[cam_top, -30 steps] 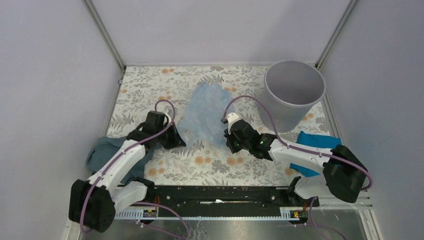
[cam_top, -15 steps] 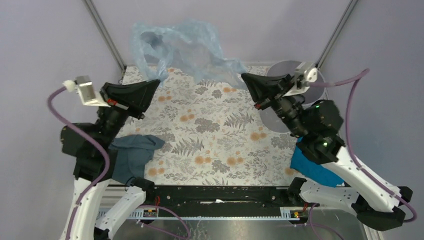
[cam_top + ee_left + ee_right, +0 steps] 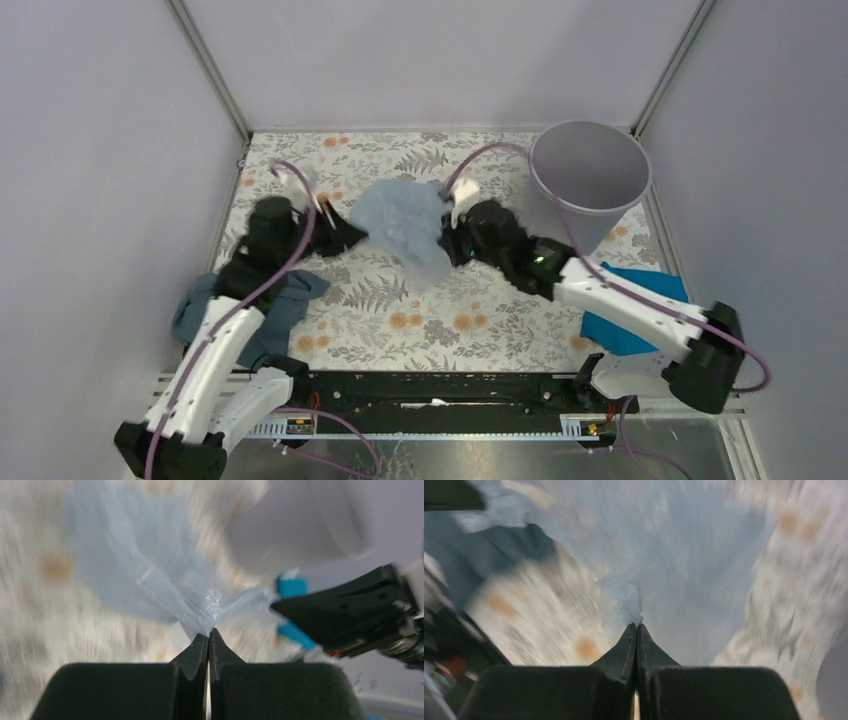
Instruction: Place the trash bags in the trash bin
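Note:
The pale-blue trash bag (image 3: 405, 222) hangs bunched over the middle of the floral table between both arms. My left gripper (image 3: 358, 236) is shut on its left edge; in the left wrist view the film (image 3: 150, 575) is pinched at the fingertips of that gripper (image 3: 208, 631). My right gripper (image 3: 447, 243) is shut on the bag's right edge, and the right wrist view shows the film (image 3: 684, 555) clamped in that gripper (image 3: 637, 626). The light-grey trash bin (image 3: 588, 185) stands upright at the back right, apart from the bag.
A dark teal-grey cloth (image 3: 240, 310) lies at the left under my left arm. A bright blue cloth (image 3: 630, 300) lies at the right by my right arm. White walls enclose the table (image 3: 430, 310) on three sides.
Both arms have swung up high in the air and partway back down, and the bag has gone from spread wide overhead to bunched between the grippers.

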You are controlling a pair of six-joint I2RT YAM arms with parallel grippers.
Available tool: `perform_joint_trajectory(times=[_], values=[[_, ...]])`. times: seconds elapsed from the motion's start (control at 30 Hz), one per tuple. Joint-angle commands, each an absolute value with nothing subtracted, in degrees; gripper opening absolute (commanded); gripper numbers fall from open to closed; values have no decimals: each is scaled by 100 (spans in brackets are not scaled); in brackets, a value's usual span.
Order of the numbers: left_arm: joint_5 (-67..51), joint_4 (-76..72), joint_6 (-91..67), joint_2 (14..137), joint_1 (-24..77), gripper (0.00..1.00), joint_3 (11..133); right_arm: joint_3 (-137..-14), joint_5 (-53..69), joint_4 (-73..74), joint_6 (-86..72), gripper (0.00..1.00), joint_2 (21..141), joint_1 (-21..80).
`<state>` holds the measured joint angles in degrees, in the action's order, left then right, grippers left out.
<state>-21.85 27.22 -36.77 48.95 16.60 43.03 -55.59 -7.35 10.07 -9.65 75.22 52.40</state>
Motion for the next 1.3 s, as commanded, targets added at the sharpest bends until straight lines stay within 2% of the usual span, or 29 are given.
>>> perform_joint_trajectory(times=[0.0, 0.1, 0.17, 0.4, 0.57, 0.7, 0.9, 1.27], values=[[-1400, 2557, -2854, 4463, 1638, 0, 6671, -7077, -784, 703, -696, 0, 6296, 5255], [-811, 2937, -2753, 4308, 1639, 0, 6704, -6711, -1101, 641, -656, 0, 6096, 5247], [-1059, 3033, -2718, 4261, 1640, 0, 6590, -6503, -1354, 787, -755, 0, 6091, 5242], [-3486, 2195, -2601, 3871, 1641, 0, 6571, -6513, -842, 783, -863, 0, 5898, 5248], [-4420, 1695, -3005, 3908, 1643, 0, 6591, -6687, -448, 595, -967, 0, 5977, 5247], [-4505, 1308, -3553, 4007, 1638, 0, 6479, -6725, 37, 399, -1067, 0, 6142, 5245], [-4533, 687, -4224, 4353, 1651, 0, 5953, -6733, 1632, -673, -2009, 3, 6508, 5250], [-4435, 423, -4549, 4589, 1687, 0, 4957, -5903, 2027, -2106, -2658, 7, 6868, 5249]])
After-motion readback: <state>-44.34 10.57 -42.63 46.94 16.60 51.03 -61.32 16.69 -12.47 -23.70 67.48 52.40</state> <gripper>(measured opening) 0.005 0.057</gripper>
